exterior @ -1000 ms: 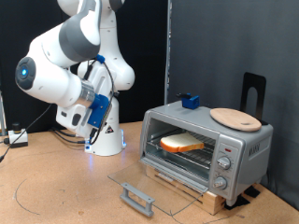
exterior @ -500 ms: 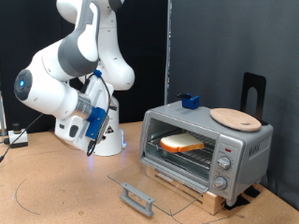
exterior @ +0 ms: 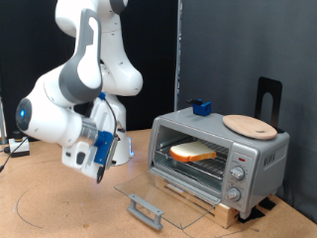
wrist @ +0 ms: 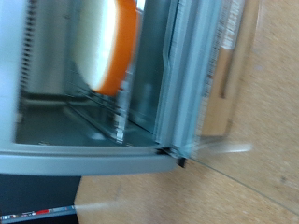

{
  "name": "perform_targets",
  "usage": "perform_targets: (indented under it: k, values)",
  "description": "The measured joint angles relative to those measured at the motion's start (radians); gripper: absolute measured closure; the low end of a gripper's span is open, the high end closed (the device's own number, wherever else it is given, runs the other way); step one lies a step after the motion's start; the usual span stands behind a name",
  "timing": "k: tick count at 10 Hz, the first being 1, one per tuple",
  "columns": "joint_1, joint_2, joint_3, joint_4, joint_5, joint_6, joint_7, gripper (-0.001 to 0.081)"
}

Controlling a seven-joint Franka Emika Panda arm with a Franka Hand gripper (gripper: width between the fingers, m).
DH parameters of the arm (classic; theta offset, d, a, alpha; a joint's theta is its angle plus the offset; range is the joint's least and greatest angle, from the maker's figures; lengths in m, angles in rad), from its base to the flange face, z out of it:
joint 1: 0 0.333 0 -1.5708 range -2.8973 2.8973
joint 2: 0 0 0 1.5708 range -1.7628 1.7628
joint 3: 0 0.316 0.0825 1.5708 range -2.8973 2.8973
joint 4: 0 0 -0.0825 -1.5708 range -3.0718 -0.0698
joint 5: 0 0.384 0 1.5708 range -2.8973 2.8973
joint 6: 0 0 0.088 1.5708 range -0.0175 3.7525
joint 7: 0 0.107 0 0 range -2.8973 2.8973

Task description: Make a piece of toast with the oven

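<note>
The oven (exterior: 223,159) stands on a wooden base at the exterior view's right, its glass door (exterior: 149,193) dropped flat and its bar handle (exterior: 146,211) nearest the camera. The piece of toast (exterior: 193,153) lies on the rack inside. My gripper (exterior: 102,165) hangs low over the table, to the left of the open door and touching nothing. No fingers appear in the wrist view, which looks into the oven (wrist: 56,121) at the toast (wrist: 107,47), blurred.
A round wooden board (exterior: 250,125) and a small blue object (exterior: 202,106) rest on the oven's top. A black stand (exterior: 267,99) rises behind it. Cables and a small box (exterior: 16,147) lie at the table's left edge.
The arm has folded downward, and the hand has dropped from mid-height towards the table, left of the oven door. The toast, door and board have not moved.
</note>
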Motion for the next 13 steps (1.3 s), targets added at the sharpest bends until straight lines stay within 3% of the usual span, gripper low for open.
perform_targets:
  k: [6, 10, 13]
  values:
    - [0.023, 0.160, -0.004, 0.000, -0.143, 0.203, 0.084, -0.0001]
    - [0.046, 0.211, 0.000, -0.014, -0.156, 0.224, 0.103, -0.0001]
    - [0.065, 0.213, 0.017, -0.067, -0.156, 0.248, 0.103, -0.0001]
